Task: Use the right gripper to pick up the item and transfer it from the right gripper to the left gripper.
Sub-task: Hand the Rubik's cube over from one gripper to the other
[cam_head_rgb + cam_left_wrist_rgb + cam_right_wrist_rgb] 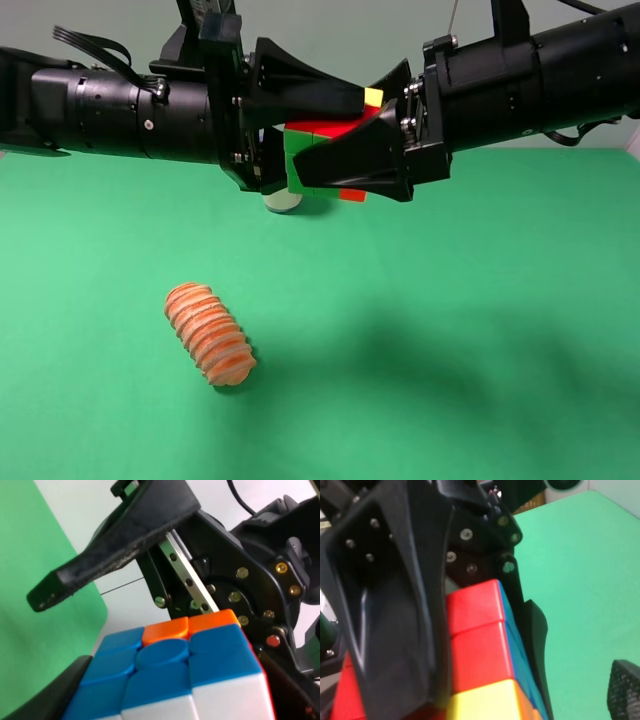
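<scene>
Handover in mid-air, well above the tabletop [480, 330].

Risk, left side: the left pincer [315, 140] looks clamped on the item [303, 150]. If the pads are not square on the cube's faces, it could twist out and drop toward the ridged orange loaf [210, 333] lying below.

Risk, right side: the right pincer [340, 125] stands open, one finger [115, 550] clear of the blue face. Its fingers bracket the cube, though, so a crooked retreat could clip a corner and knock it loose (smooth plastic, probably slippery).

Position: the item sits between the left pincer's jaws, out toward its fingertips. It is also inside the right pincer's open span, and the fingers I can see stand off it.
</scene>
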